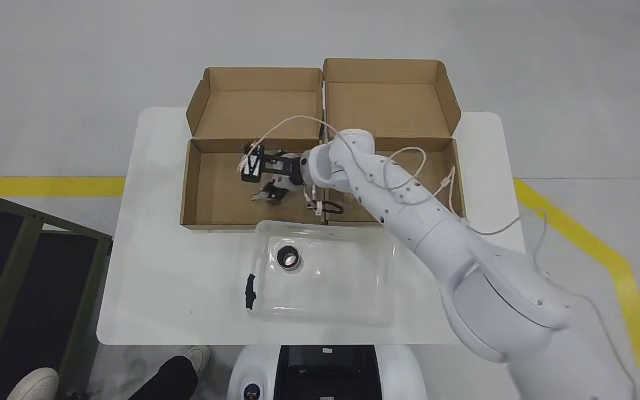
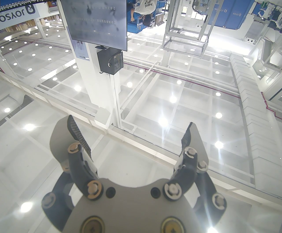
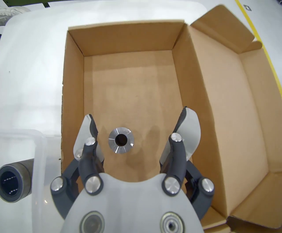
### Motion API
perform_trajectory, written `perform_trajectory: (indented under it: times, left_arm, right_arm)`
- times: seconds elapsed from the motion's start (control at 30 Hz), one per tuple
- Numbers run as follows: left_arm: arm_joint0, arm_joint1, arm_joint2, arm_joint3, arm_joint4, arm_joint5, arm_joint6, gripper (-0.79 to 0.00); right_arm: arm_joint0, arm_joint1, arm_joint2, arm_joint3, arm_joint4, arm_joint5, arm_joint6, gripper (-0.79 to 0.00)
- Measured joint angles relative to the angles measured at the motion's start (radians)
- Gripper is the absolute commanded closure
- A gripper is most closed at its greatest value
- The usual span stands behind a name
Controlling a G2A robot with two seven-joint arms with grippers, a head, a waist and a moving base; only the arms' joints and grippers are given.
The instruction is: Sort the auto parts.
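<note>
The collet stands on end on the floor of the left box, in the half nearer the bin. Its long axis is upright, so the bore opens straight up. Thin slits run outward from the bore across the bright top face. The right gripper hangs over it with fingers spread wide, gripping nothing. In the wrist view the collet shows in the gap, closer to one finger and touching neither.

The right box sits against the left one on the white table, and both have their lids folded back away from the robot. In the clear bin, the bearing, a dark cylinder, has one open end turned upward, and rows of small balls show inside its bore.

The left gripper points up at the ceiling, fingers wide apart and empty. A screen and a banner there carry print, seen upside down.
</note>
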Motion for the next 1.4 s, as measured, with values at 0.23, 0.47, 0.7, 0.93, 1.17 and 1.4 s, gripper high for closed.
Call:
perform_trajectory:
  times: [0.23,0.47,0.7,0.93,1.17,1.4]
  left_arm:
    - [0.000,0.000,0.000,0.000,0.000,0.000,0.000,-0.785]
    - [0.000,0.000,0.000,0.000,0.000,0.000,0.000,-0.785]
    - [0.000,0.000,0.000,0.000,0.000,0.000,0.000,-0.785]
    - [0.000,0.000,0.000,0.000,0.000,0.000,0.000,-0.785]
    - [0.000,0.000,0.000,0.000,0.000,0.000,0.000,-0.785]
    - [0.000,0.000,0.000,0.000,0.000,0.000,0.000,-0.785]
  right_arm:
    - [-0.069,0.076,0.079,-0.228,-0.043,-0.011,0.058,-0.656]
    - [-0.261,0.191,0.232,-0.594,-0.074,-0.027,0.245,-0.708]
    - [-0.482,0.283,0.411,-0.905,-0.078,-0.088,0.413,-0.785]
    - [-0.631,0.331,0.506,-1.070,-0.089,-0.143,0.493,-0.785]
    - [-0.717,0.357,0.539,-1.137,-0.108,-0.181,0.511,-0.785]
    - [-0.776,0.373,0.526,-1.155,-0.127,-0.200,0.509,-0.785]
